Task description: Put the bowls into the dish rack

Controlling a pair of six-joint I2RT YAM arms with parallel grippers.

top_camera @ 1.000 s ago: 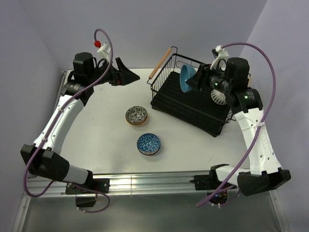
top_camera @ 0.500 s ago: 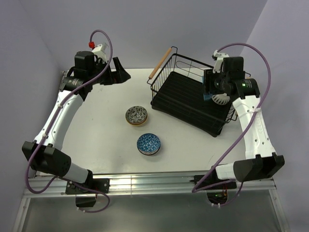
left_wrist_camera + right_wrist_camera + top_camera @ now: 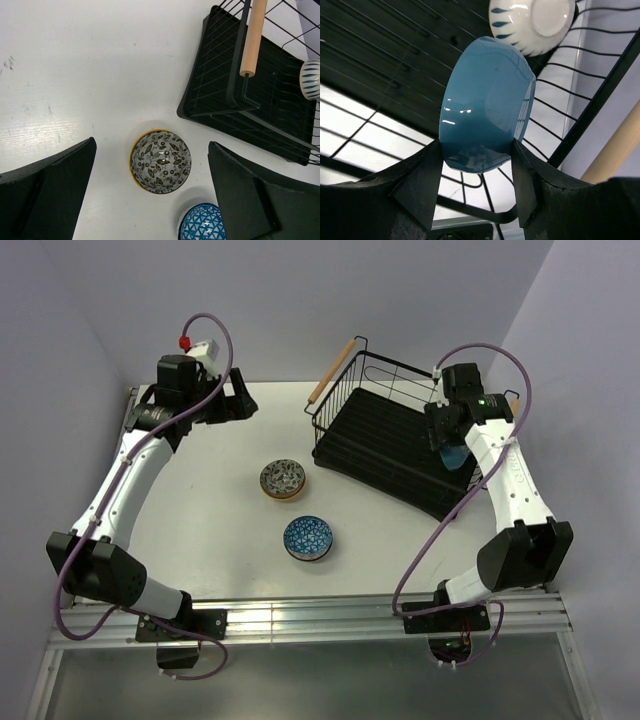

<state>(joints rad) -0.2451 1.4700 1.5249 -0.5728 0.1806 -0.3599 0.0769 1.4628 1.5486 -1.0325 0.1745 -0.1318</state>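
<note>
The black wire dish rack (image 3: 372, 443) stands at the back right of the table. My right gripper (image 3: 449, 436) is over the rack's right end, shut on a plain blue bowl (image 3: 487, 100) held on edge between the pads of the right gripper (image 3: 476, 150). A white bowl with blue marks (image 3: 532, 20) stands in the rack just beyond it. My left gripper (image 3: 240, 400) hangs open at the back left. In its wrist view, the floral grey bowl (image 3: 160, 161) lies below the left gripper (image 3: 151, 150), with a blue patterned bowl (image 3: 202, 222) beside it.
The floral bowl (image 3: 283, 479) and the blue patterned bowl (image 3: 308, 538) sit on the white table left of the rack. A wooden rod handle (image 3: 332, 371) tops the rack's left end, and the other handle (image 3: 615, 145) is close to my right fingers. Purple walls enclose the table.
My right arm has carried the blue bowl from above the rack's middle to its right end and lower. The left gripper has drawn back slightly to the left.
</note>
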